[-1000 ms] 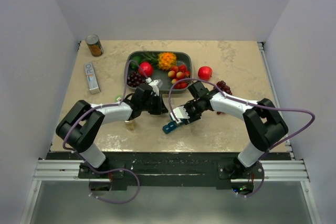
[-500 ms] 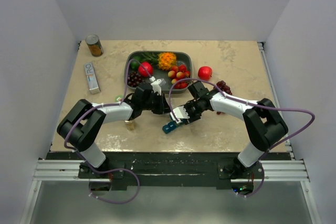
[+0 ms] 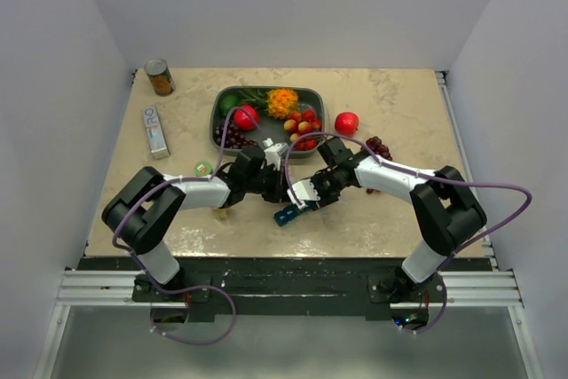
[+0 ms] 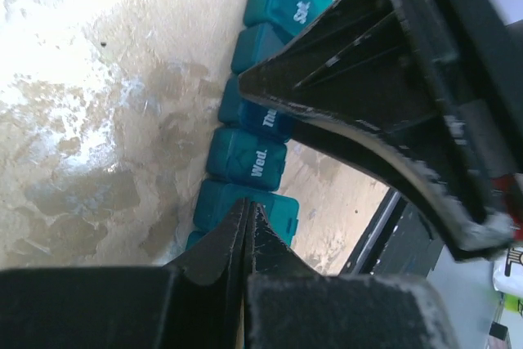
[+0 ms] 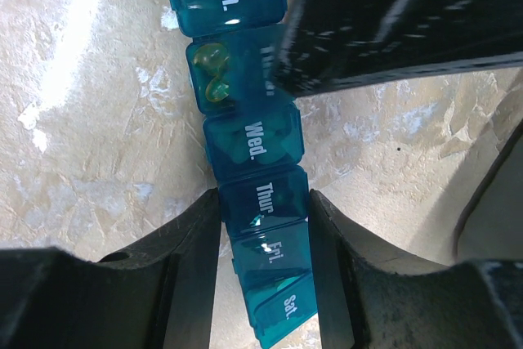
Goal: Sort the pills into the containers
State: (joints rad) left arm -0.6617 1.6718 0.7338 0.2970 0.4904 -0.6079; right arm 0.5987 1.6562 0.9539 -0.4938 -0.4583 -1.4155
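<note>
The containers [image 5: 255, 140] are a teal strip of day-marked compartments lying near the table's front [image 3: 287, 216]. One compartment next to Mon. stands open with yellow pills [image 5: 211, 71] inside. My right gripper [image 5: 263, 202] is shut on the strip, one finger on each side at Thur. and Fri. My left gripper [image 4: 247, 206] is shut, its tips pressed together just above a teal compartment [image 4: 245, 157]; nothing shows between them. From the top view it [image 3: 287, 189] sits close beside the right gripper [image 3: 296, 206]. A left finger [image 5: 392, 22] covers part of the open compartment.
A dark grey fruit tray [image 3: 311, 95] stands behind the arms, with a red apple [image 3: 347, 122] and grapes [image 3: 379, 146] to its right. A can [image 3: 160, 76] and a white box [image 3: 155, 130] lie at the far left. A green cap [image 3: 204, 167] sits by the left arm.
My left gripper has moved right and forward to the strip beside the right gripper, and its jaws have closed. The right arm and the strip have not moved.
</note>
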